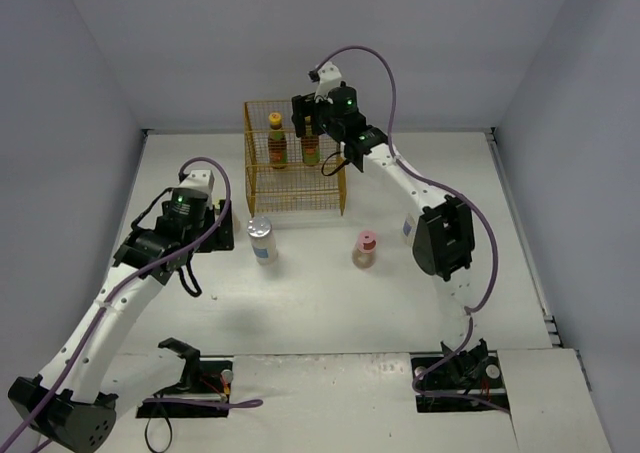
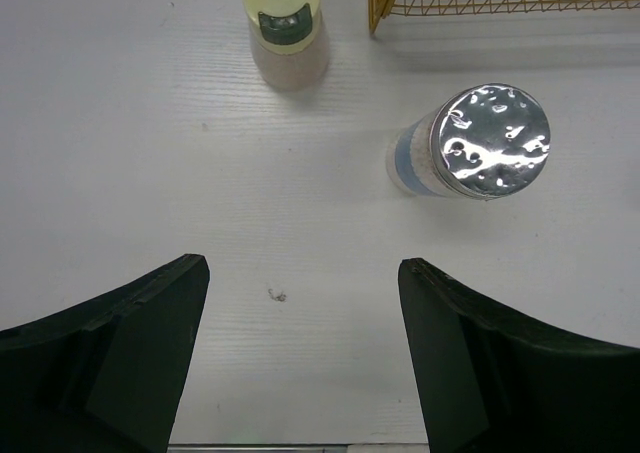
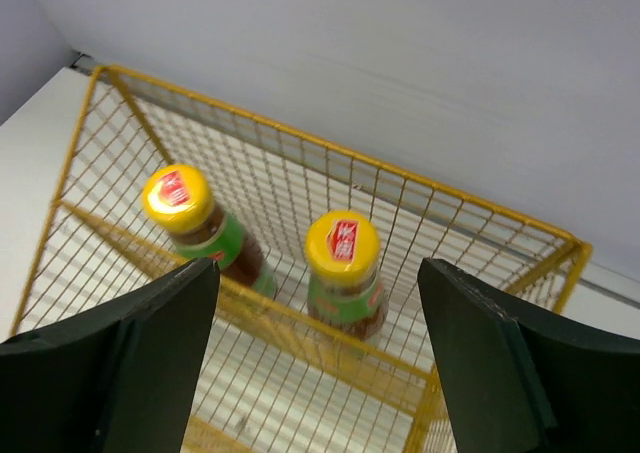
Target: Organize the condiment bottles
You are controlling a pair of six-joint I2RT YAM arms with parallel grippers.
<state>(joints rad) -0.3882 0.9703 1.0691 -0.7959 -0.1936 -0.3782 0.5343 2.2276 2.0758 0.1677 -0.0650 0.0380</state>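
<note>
Two dark bottles with yellow caps stand inside the yellow wire rack. In the right wrist view they are the left one and the right one. My right gripper hovers open above the right one, touching nothing. A silver-lidded jar stands in front of the rack. A squat beige bottle with a yellow-green cap stands left of it. A pink-capped bottle stands further right. My left gripper is open and empty above the table, near-left of the jar.
A pale object, perhaps the second jar, shows partly behind my right arm's elbow. The rack's near corner lies just beyond the jar. Walls close in the table at the back and both sides.
</note>
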